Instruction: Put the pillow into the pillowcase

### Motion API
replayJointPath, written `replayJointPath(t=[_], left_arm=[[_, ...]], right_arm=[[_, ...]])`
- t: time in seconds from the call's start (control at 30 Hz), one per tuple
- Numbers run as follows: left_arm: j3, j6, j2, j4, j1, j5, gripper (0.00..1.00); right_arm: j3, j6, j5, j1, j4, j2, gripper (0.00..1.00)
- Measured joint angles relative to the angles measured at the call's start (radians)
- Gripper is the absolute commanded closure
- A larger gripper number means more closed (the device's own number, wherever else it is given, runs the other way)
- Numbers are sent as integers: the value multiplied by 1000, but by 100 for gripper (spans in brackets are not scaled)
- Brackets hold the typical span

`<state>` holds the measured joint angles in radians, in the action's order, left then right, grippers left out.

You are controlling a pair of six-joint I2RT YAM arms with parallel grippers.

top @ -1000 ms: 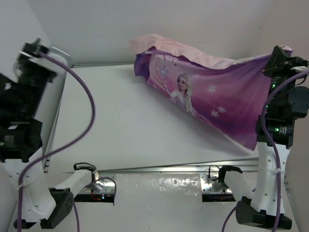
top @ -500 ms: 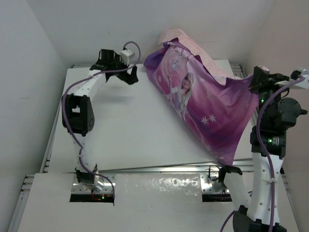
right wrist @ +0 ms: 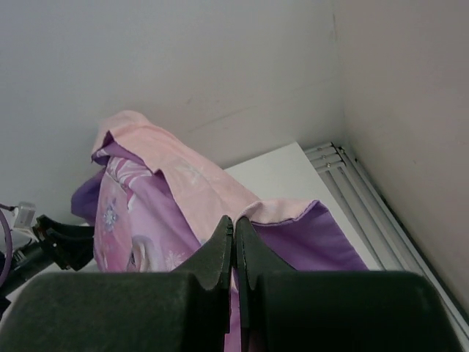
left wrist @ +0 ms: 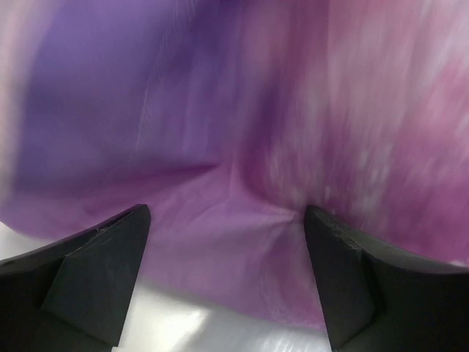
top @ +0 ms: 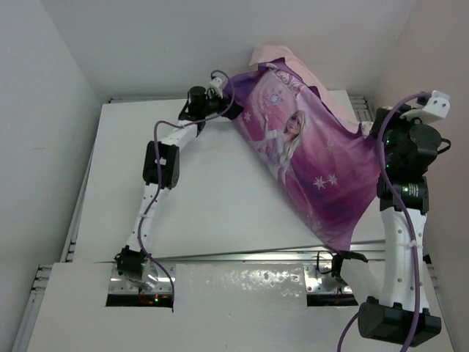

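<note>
The pillowcase [top: 308, 150], purple with a princess print and pale pink behind, hangs stretched across the far right of the table. My right gripper [top: 377, 132] is shut on its pink and purple edge [right wrist: 293, 213] and holds it raised. My left gripper [top: 223, 103] is open at the cloth's far left end. In the left wrist view the purple cloth [left wrist: 242, 132] fills the frame just beyond the spread fingers [left wrist: 95, 271], above the white table. The white pillow is hidden; only the bulge of the cloth shows.
The white table [top: 190, 198] has walls at the back and on both sides. A metal rail [top: 359, 106] runs along the table's right edge. Both arm bases sit at the near edge.
My left arm has swung down from high on the left across the table to the pillowcase's far left end. My right gripper has kept its hold and lowered the cloth.
</note>
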<state>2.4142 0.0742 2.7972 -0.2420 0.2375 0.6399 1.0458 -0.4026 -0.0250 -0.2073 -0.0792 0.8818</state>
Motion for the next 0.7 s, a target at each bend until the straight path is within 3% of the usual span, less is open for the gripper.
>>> replayJointPath(t=[0.03,0.07,0.1,0.4,0.63,0.7], left_arm=[[0,5,23,-15,8,9,57],[-1,2,43,-28,16,16,87],[-11,-1,52,-37,22,17,100],[-130,174,14,-211,31,72,100],[-403,274,-195,-179,-17,233,100],[-414,275,-232,-143,-22,265,100]], right_arm=[[2,8,-6,0,-13,10,100],[5,14,-16,0,-22,16,100],[7,19,-22,0,-30,19,100],[8,49,-50,0,-41,20,100],[7,68,-53,0,-43,11,100],[7,71,-53,0,-43,4,100]])
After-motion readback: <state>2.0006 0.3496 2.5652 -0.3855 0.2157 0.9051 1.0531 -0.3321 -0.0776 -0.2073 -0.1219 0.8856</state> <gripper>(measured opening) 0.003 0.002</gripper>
